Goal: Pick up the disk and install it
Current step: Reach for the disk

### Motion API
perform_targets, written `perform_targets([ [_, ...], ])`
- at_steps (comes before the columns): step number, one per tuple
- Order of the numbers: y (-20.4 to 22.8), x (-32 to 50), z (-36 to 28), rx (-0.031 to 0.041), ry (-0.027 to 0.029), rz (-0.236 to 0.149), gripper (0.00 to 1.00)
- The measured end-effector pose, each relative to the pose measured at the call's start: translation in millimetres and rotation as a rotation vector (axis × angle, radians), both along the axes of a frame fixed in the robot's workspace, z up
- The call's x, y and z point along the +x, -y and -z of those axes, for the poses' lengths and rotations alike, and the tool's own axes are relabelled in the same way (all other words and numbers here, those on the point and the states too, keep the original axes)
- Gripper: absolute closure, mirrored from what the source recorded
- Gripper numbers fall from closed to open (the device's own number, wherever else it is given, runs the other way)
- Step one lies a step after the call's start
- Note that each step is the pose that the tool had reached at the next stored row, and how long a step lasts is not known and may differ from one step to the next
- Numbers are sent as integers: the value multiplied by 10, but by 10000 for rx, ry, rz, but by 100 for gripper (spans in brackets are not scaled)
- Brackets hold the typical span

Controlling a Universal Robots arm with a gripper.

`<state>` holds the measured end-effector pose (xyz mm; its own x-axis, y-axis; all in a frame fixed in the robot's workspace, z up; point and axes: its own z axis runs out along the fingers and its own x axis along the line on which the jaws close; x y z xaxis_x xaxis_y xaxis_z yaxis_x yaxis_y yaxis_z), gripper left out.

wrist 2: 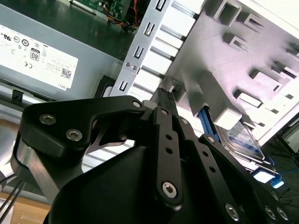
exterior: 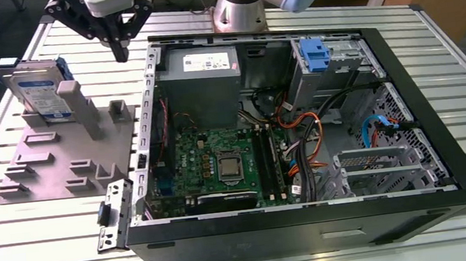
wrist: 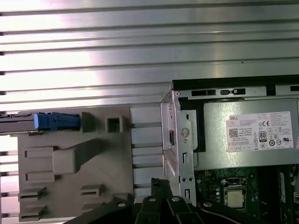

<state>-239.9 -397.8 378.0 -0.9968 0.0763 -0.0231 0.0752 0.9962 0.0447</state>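
The disk [exterior: 36,88] stands on edge in a slot of the grey holder plate [exterior: 56,163] at the exterior view's left; its white-and-blue label faces forward and blue rails run along its edges. In the first wrist view the disk [wrist: 18,122] is seen edge-on with its blue rail [wrist: 56,121]. In the second wrist view the disk [wrist 2: 243,140] lies behind a holder post. My gripper [exterior: 120,51] hangs above the table between the holder and the computer case, to the disk's right and apart from it. Its fingertips [wrist: 161,186] are pressed together with nothing between them.
An open computer case [exterior: 417,87] lies on the slatted metal table [exterior: 463,25]. Inside are a grey power-supply box [exterior: 202,76], a silver drive cage with a blue latch [exterior: 315,55], the motherboard [exterior: 219,164] and loose cables. A metal bracket [exterior: 113,216] lies by the case's near corner.
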Motion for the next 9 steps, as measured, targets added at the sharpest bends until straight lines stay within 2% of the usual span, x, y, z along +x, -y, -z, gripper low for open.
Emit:
perform_targets([
  [5, -25, -40, 6, 0, 0, 0, 89],
  [9, -76, -61, 12, -1, 0, -1, 89],
])
